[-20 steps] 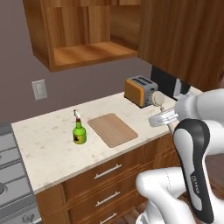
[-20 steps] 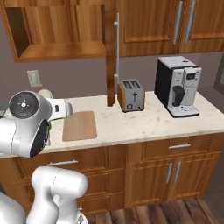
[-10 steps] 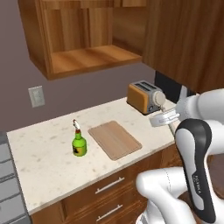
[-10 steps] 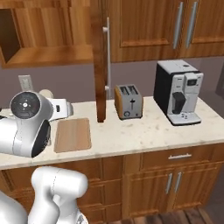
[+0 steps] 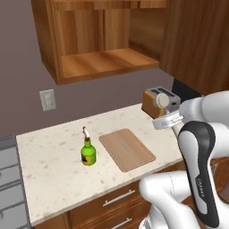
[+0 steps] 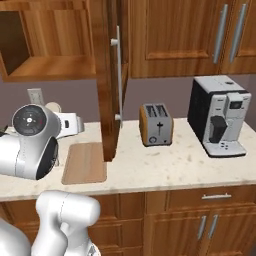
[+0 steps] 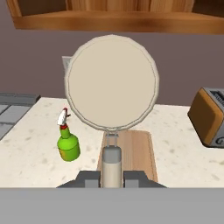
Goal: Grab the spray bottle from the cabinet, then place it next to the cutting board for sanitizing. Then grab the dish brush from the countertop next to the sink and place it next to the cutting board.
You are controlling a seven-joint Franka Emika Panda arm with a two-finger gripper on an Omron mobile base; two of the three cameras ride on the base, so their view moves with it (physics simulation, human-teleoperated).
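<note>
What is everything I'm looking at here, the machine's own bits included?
spray bottle: one, green with a white-and-red nozzle, upright on the countertop just left of the cutting board
cutting board: one, light brown wood, flat on the countertop
toaster: one, orange-brown and silver, by the wall
coffee machine: one, black and silver, right of the toaster
wall socket: one, white, above the countertop
cabinet: one, brown wood, on the wall, door open
countertop: one, speckled beige
drawers: several, brown with metal handles, under the countertop
dish brush: one, beige round head, handle in the gripper
gripper: one, dark, shut on the dish brush
arm: one, white and dark
</note>
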